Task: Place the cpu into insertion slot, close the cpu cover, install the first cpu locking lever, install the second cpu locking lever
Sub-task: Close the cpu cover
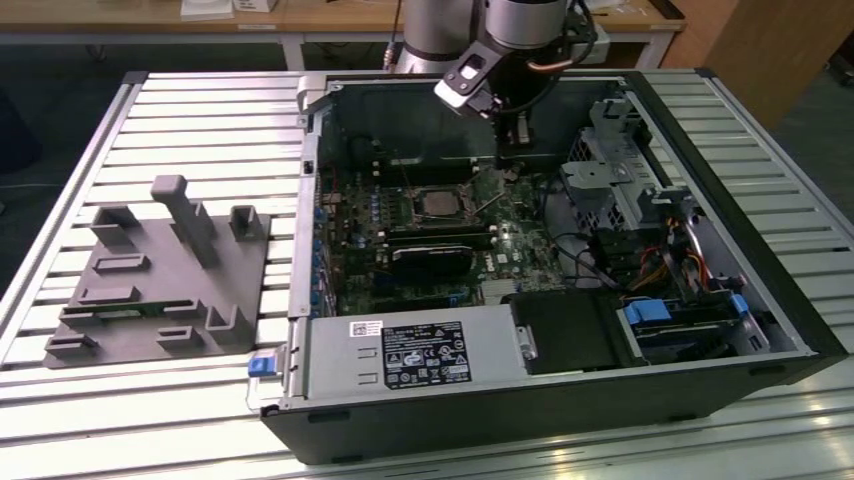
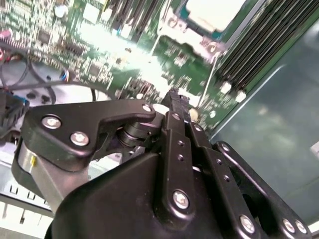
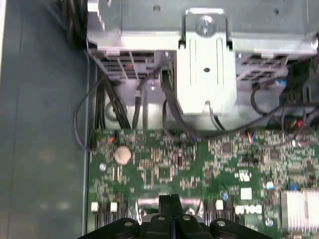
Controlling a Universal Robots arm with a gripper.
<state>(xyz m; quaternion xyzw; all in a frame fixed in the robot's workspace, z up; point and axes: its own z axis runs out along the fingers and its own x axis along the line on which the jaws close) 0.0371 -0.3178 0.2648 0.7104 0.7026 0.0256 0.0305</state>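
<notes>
Hanging clenched and empty, the end effector (image 1: 514, 166) is near the cpu (image 1: 434, 203), on the exterior view's right.

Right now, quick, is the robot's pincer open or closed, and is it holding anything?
Pincer: closed, nothing seen between its fingertips.

No text legible anywhere. Exterior view: black label (image 1: 427, 355) w/ white print & symbols on the metal box (image 1: 327, 362), too small to read. White barcode sticker (image 1: 366, 328) just beside it, same. First wrist view: white silkscreen marks (image 3: 244, 175) on the green board (image 3: 149, 149), blurred. Second wrist view: cpu (image 2: 214, 11) face, nothing readable.
</notes>
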